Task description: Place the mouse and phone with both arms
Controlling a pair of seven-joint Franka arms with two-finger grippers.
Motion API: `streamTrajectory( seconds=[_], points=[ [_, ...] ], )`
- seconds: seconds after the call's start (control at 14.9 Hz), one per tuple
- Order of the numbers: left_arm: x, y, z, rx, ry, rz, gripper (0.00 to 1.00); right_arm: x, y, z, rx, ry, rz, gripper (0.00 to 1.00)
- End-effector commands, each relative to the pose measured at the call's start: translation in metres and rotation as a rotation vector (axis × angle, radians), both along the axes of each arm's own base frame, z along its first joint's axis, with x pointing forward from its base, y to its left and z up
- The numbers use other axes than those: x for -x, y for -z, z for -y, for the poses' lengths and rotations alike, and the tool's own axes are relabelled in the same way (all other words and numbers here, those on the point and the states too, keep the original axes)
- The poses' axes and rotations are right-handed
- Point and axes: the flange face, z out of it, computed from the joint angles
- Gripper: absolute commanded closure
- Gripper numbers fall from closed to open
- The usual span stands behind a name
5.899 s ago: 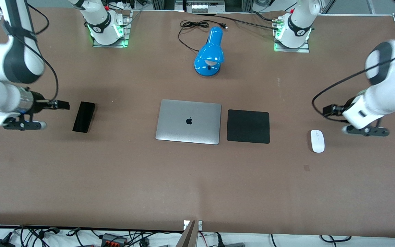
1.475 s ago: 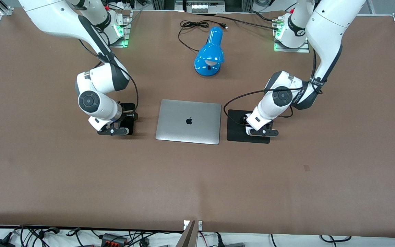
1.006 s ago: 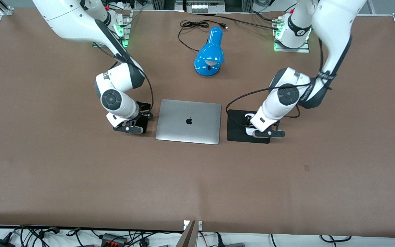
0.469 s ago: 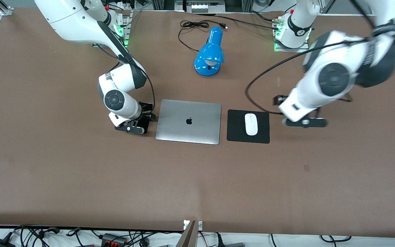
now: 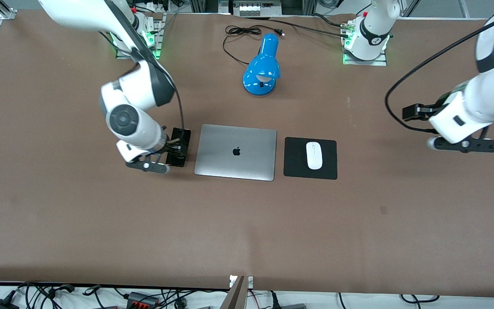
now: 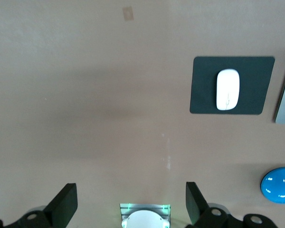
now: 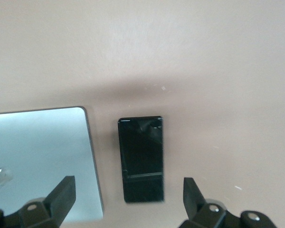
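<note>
The mouse (image 5: 314,155) lies on the black mouse pad (image 5: 328,169), lengthwise near the pad's middle, and the pad sits just beside the closed silver laptop (image 5: 236,152) toward the left arm's end of the table. The phone (image 5: 179,147) lies flat on the table just beside the laptop's other edge, toward the right arm's end, with a narrow gap between them. The right gripper (image 7: 128,199) hangs over the phone with its jaws released and spread wider than the phone, touching nothing. The left gripper (image 6: 131,203) is up over bare table near the left arm's end, well apart from the mouse, its fingers likewise wide apart and empty. The right wrist view shows the whole phone, which the arm partly hides in the front view. A blue desk lamp (image 5: 263,66) lies farther from the front camera than the laptop.
</note>
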Motion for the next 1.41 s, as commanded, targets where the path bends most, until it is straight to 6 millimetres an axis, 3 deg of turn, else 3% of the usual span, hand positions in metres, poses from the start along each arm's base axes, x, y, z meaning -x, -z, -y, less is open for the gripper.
streamTrajectory(
  seconds=[0.0, 0.07, 0.27, 0.34, 0.47, 0.74, 0.94, 1.34],
  points=[
    [-0.007, -0.008, -0.011, 0.033, -0.009, 0.010, 0.00, -0.035, -0.066, 0.034, -0.004, -0.050, 0.006, 0.00],
    [-0.009, -0.011, -0.026, 0.083, -0.047, 0.041, 0.00, -0.045, -0.084, 0.053, -0.008, -0.042, 0.014, 0.00],
    [0.012, -0.023, -0.032, 0.074, -0.095, 0.117, 0.00, -0.065, -0.128, 0.118, -0.028, -0.050, 0.032, 0.00],
    [0.022, -0.022, -0.035, 0.074, -0.099, 0.169, 0.00, -0.069, -0.144, 0.137, -0.032, -0.056, 0.044, 0.00],
    [0.054, -0.041, -0.038, 0.080, -0.097, 0.292, 0.00, -0.074, -0.167, 0.166, -0.038, -0.069, 0.065, 0.00],
    [0.055, -0.040, -0.036, 0.081, -0.072, 0.278, 0.00, -0.075, -0.198, 0.226, -0.043, -0.125, 0.102, 0.00],
    [0.057, -0.039, -0.037, 0.085, -0.017, 0.264, 0.00, -0.066, -0.227, 0.259, -0.009, -0.100, 0.149, 0.00],
    [0.052, -0.031, -0.039, 0.082, -0.016, 0.254, 0.00, -0.055, -0.247, 0.274, 0.039, -0.177, 0.183, 0.00]
  ],
)
